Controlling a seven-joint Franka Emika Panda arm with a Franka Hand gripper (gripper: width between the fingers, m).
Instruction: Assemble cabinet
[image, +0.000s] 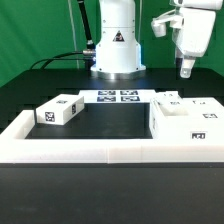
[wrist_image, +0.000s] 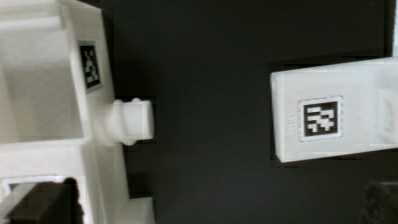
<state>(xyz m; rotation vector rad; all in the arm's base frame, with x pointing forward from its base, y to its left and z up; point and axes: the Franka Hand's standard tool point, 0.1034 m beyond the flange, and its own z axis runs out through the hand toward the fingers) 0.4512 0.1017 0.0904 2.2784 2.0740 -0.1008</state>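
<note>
- cabinet body sits at the exterior view's right on the black table, tucked into the corner of the low white rim; its long axis runs left-right across that view, and the recessed side looks to face up
- loose block lies at the exterior view's left, well apart from the body; its long axis is skewed, near end left and far end right; tags show on its end and top
- marker board lies flat between them, in front of the robot base
- gripper hangs in the air above the body's far edge, pointing down, touching nothing
- wrist view: the two dark fingers show at opposite edges, so the jaws are spread with nothing pinched
- wrist view: a body wall with a tag carries a round knob sticking out sideways; a tagged white panel lies apart from it, with a strip of bare table between; can't tell which part that panel is
</note>
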